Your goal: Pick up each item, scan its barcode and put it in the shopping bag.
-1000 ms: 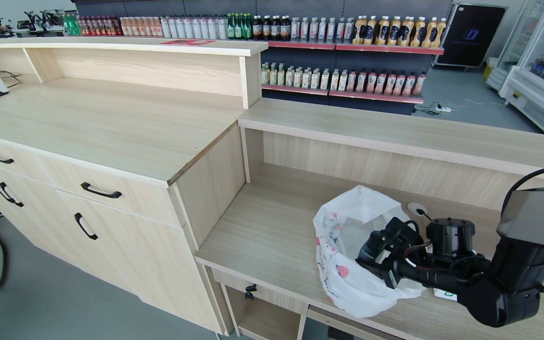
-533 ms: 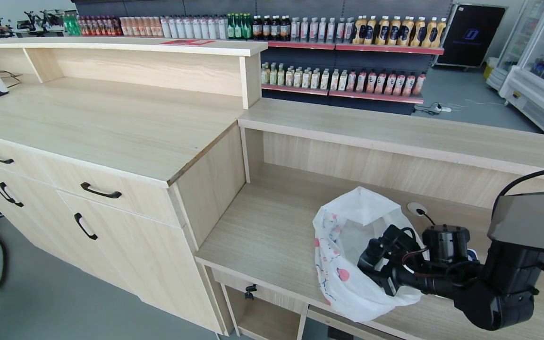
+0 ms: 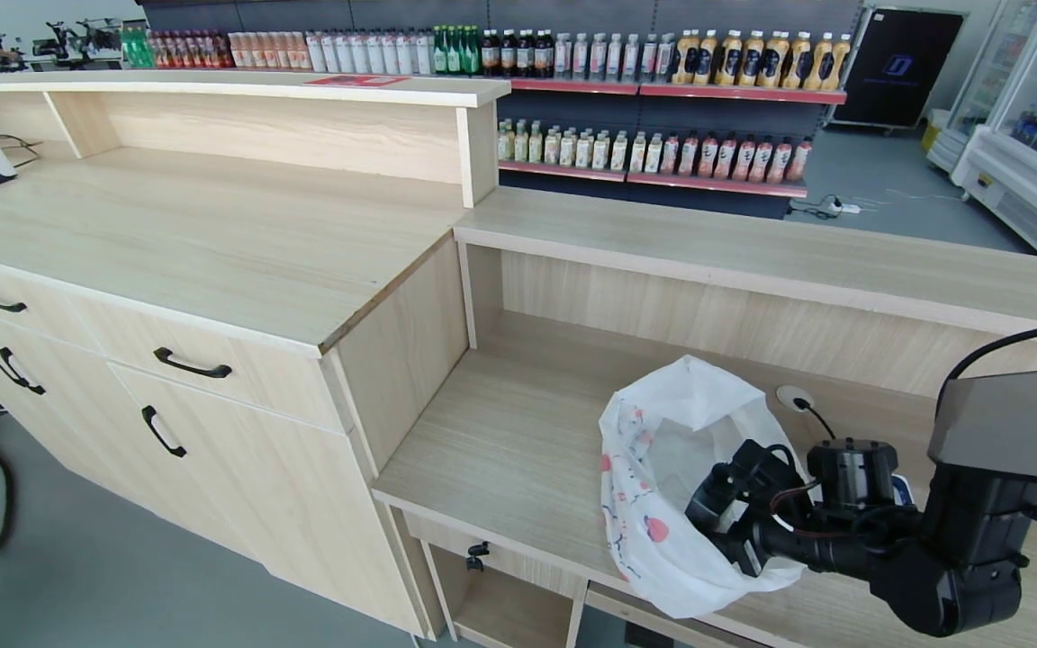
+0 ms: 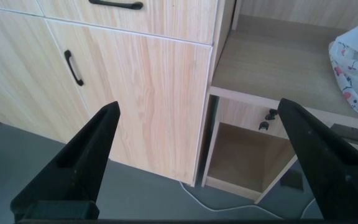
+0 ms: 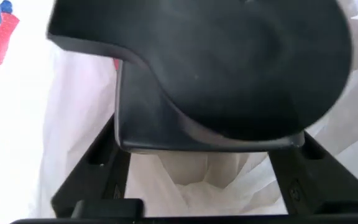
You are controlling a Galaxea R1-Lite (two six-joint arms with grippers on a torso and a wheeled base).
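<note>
While holding the dark item (image 5: 216, 74) clamped between both fingers of the right gripper (image 3: 703, 508), low inside the shopping bag (image 3: 653, 450), go no lower before letting go; judged to be the release step. Aim for the middle of the opening, away from the thin white film close on either side in the right wrist view, likely to snag or drag on a finger otherwise. Part the fingers slowly and only far enough to free the item, then pause to let it fall clear. Release low rather than from a height, with the bag's contents hidden and impossible to judge from here. Withdraw straight back along the line of entry, never sideways: a loose bag standing on the lower counter (image 3: 500, 432), near the front edge and bulging toward it, probably easy to tip or pull off. Avoid any push toward that edge. Check for film caught on the fingers before lifting away. Leave the left gripper (image 4: 199, 106) alone, fingers spread wide apart with nothing between them, hanging off to the side above the floor beside the cabinet (image 4: 148, 87), well apart from the bag; bring it in only to steady the rim if needed
</note>
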